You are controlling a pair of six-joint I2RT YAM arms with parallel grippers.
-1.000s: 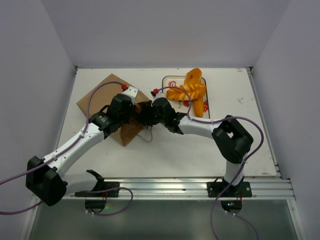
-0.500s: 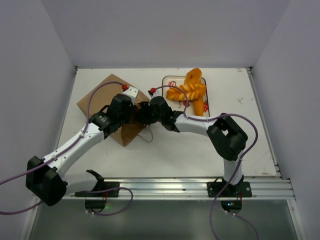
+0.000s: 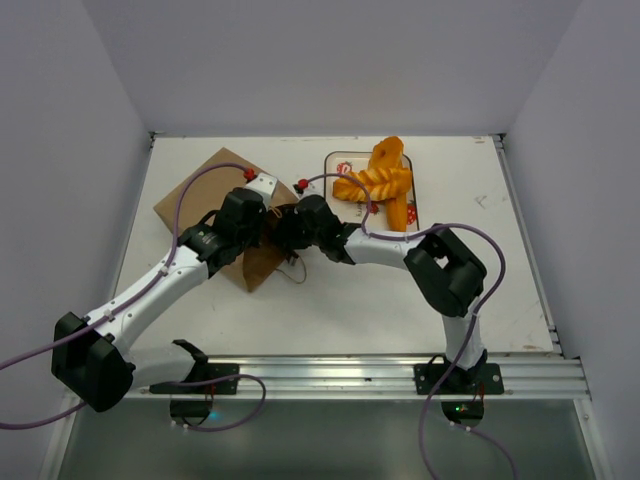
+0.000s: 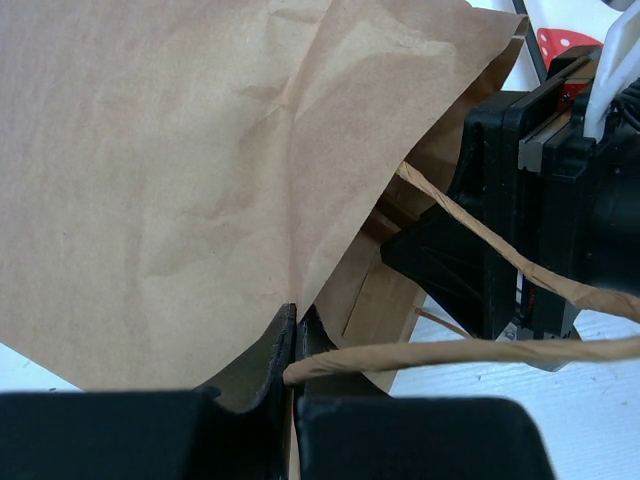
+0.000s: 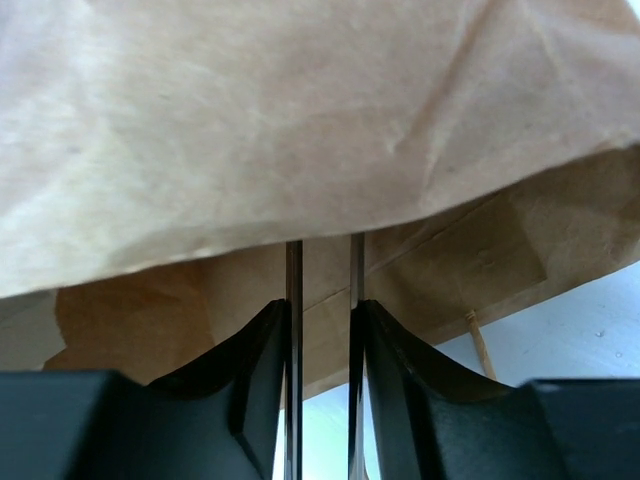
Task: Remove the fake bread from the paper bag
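Note:
The brown paper bag (image 3: 205, 195) lies flat on the table at the back left, its mouth facing right. My left gripper (image 4: 295, 315) is shut on the bag's upper edge (image 4: 330, 150) by a twisted handle (image 4: 480, 350), lifting the mouth. My right gripper (image 5: 322, 310) is closing on thin metal tongs (image 5: 293, 280), whose two arms reach into the mouth; only brown paper (image 5: 300, 120) shows there. In the top view both grippers meet at the mouth (image 3: 275, 228). Several golden-orange fake bread loaves (image 3: 385, 180) lie piled on a tray.
The strawberry-print tray (image 3: 340, 160) stands at the back centre, just right of the bag. A loose paper handle (image 3: 292, 272) lies on the white table in front of the bag. Grey walls close in on the table on the left, back and right.
My right arm has pushed its wrist a little to the left, deeper into the bag's mouth, and its elbow has followed. The left arm and the bag have stayed put.

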